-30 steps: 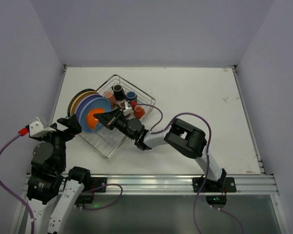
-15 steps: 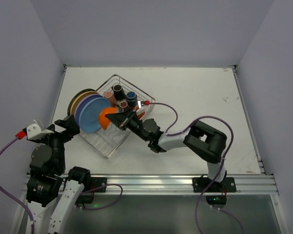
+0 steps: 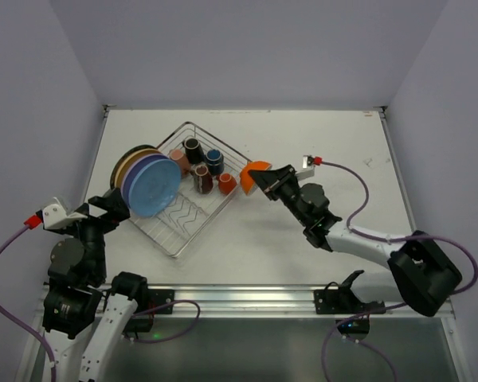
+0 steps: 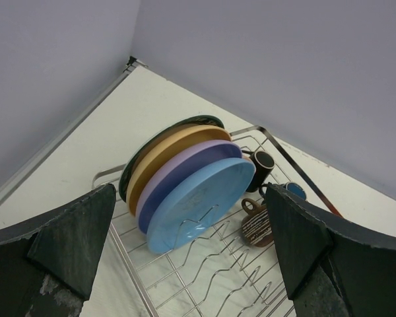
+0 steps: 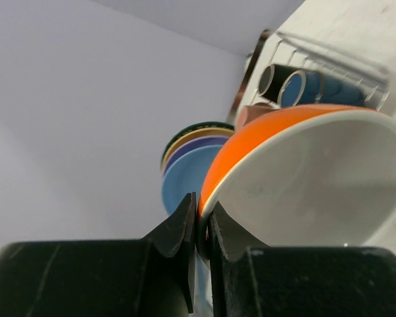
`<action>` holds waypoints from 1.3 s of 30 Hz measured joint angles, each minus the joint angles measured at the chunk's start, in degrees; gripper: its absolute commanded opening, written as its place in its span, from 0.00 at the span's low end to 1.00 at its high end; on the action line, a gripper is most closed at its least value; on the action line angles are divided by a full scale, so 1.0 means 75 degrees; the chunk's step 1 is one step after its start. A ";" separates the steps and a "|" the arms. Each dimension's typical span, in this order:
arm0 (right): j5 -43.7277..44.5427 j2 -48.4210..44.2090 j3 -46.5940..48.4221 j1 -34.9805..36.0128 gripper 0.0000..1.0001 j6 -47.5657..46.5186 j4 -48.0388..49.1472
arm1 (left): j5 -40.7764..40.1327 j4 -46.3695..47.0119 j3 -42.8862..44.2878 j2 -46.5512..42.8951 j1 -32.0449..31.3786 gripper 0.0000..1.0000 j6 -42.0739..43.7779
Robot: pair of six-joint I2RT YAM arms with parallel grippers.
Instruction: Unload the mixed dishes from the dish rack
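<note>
Orange bowl (image 3: 256, 169) pinched at its rim by right end effector (image 5: 199, 228), just beyond the right side of dish rack (image 3: 193, 213), over bare tabletop (image 3: 319, 135). Step in hand: carrying the bowl out. Next: lower gently, set down well apart from the rack, release. Left end effector (image 4: 188, 251) spread wide, empty, near upright plates (image 3: 153, 187); mugs (image 3: 203, 177) not yet unloaded.

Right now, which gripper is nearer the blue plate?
Left. The left gripper sits open just near-left of the blue plate; the right gripper is well to its right, shut on the orange bowl.
</note>
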 measured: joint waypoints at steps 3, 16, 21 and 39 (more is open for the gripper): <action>0.0090 -0.0860 0.0187 -0.0376 0.00 -0.0708 -0.1419 | 0.0000 0.0003 0.0000 -0.0044 0.0000 1.00 0.0000; 0.1166 0.0769 0.5633 -0.1612 0.00 -0.5482 -0.7895 | 0.0248 0.0055 -0.0003 0.0420 0.0000 1.00 0.0012; 0.0874 0.2626 0.7076 -0.2049 0.00 -0.6983 -0.9678 | 0.0493 0.0125 -0.0055 0.0574 0.0000 1.00 0.0067; 0.0554 0.6161 0.9702 -0.2632 0.09 -0.9361 -1.3476 | 0.0985 0.0286 -0.0102 0.1110 0.0000 1.00 0.0213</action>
